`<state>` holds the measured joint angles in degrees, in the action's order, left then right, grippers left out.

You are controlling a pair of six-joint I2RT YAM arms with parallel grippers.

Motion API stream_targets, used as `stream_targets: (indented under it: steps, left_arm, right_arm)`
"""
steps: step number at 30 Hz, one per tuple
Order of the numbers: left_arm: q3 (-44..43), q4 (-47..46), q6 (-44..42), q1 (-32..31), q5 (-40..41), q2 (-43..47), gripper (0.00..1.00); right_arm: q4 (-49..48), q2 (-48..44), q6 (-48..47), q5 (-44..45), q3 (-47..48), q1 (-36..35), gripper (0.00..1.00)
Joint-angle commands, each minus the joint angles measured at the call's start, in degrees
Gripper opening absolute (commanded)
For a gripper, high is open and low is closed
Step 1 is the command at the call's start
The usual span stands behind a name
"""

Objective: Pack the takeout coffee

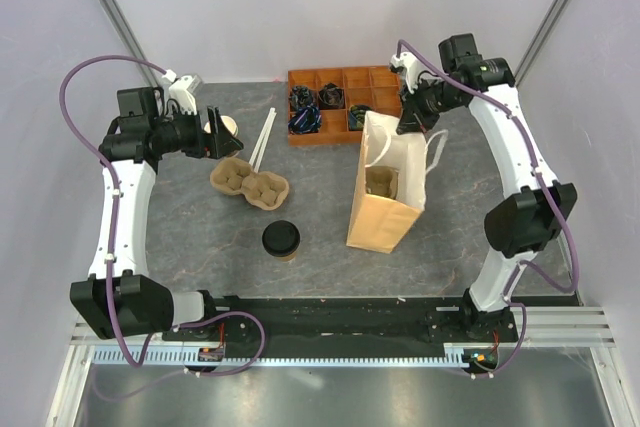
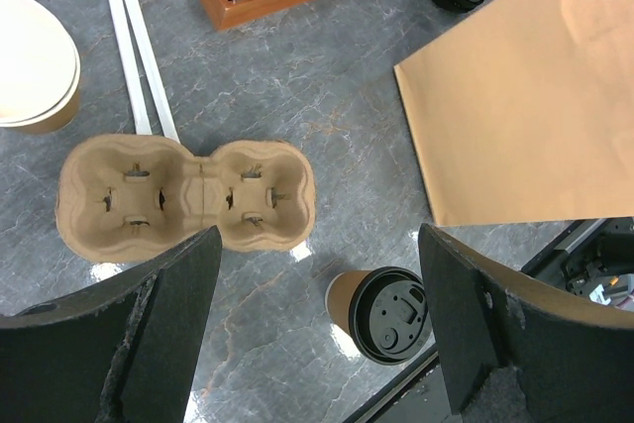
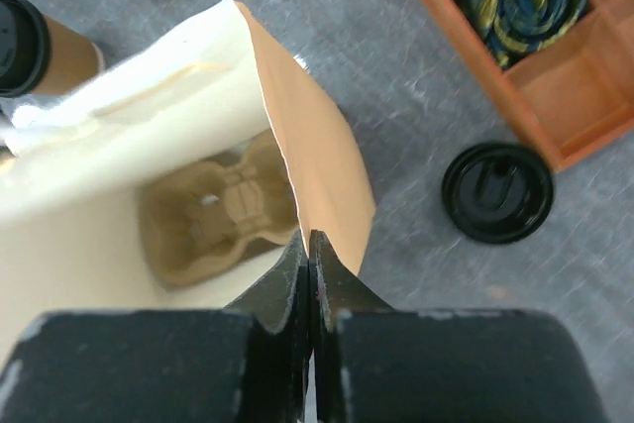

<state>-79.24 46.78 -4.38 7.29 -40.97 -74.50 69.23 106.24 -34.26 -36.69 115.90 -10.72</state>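
Standing upright toward the near edge of the table point(image 1: 190, 247), left of centre, the takeout coffee point(image 1: 281, 239) is listed with its black lid on, apart from both grippers. A paper bag point(image 1: 385, 209) is set upright to its right, with a cup carrier point(image 3: 223, 210) seen inside. The bag's far rim is pinched between the closed fingers of the right gripper point(image 3: 311, 255). The left gripper point(image 2: 319, 240) is held with fingers wide apart, gripping nothing, above a second carrier point(image 1: 249, 182). A lidless cup point(image 2: 30, 66), white sticks point(image 1: 262, 137), a loose lid point(image 3: 497, 192) and an orange tray point(image 1: 330, 139) are placed toward the far edge.
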Motion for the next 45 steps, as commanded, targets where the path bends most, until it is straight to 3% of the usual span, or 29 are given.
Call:
stream_targets:
  steps: [1, 8, 13, 23, 25, 26, 27, 29, 30, 34, 36, 45]
  left_arm:
    - [-2.8, -1.3, 0.2, -0.2, -0.7, -0.3, 0.87]
    - [-2.4, -1.8, 0.6, -0.4, -0.8, -0.3, 0.87]
    - [-2.7, -2.3, 1.2, -1.0, -1.0, -0.6, 0.87]
    - [-2.1, -2.7, 1.3, -1.3, -0.4, -0.2, 0.87]
    - [-2.0, -2.7, 1.1, -1.2, -0.4, -0.1, 0.87]
    - [-1.7, -2.8, 1.1, -1.2, -0.4, -0.1, 0.87]
    - [-1.6, -2.8, 1.1, -1.3, -0.4, 0.0, 0.87]
    - [-1.1, -3.1, 1.3, -1.2, -0.8, -0.1, 0.87]
    - [-1.0, -3.2, 1.4, -1.2, -0.8, -0.2, 0.87]
    - [-1.1, -3.4, 1.5, -1.5, -1.0, -0.3, 0.87]
    - [-1.1, -3.4, 1.5, -1.5, -1.0, -0.3, 0.88]
    - [-2.2, -3.3, 1.3, -2.2, -3.6, -2.0, 0.88]
  right_arm:
    - [-1.2, -7.5, 8.2, 1.8, -3.3, -0.3, 0.0]
    - [-9.7, -17.8, 23.0, 10.7, -16.9, -0.3, 0.0]
    - [-11.1, -18.8, 33.6, 17.4, -18.2, -0.2, 0.0]
    - [-11.8, -22.6, 48.1, 20.5, -25.4, 0.2, 0.0]
    - [-11.8, -23.6, 48.4, 19.4, -26.9, 0.4, 0.14]
    - [-12.0, -24.7, 48.3, 18.8, -28.3, 0.6, 0.27]
    - [-11.8, -25.1, 46.8, 17.5, -28.4, 0.8, 0.42]
    - [-11.3, -25.6, 45.0, 16.4, -27.6, 0.9, 0.56]
    - [-11.0, -25.6, 42.5, 15.0, -26.8, 1.0, 0.71]
    - [-8.7, -23.5, 32.1, 11.2, -20.4, 1.1, 0.92]
    - [-7.3, -22.9, 27.0, 9.8, -15.5, 1.1, 0.98]
    - [-0.2, -18.8, -13.2, -7.6, -8.7, 0.7, 0.98]
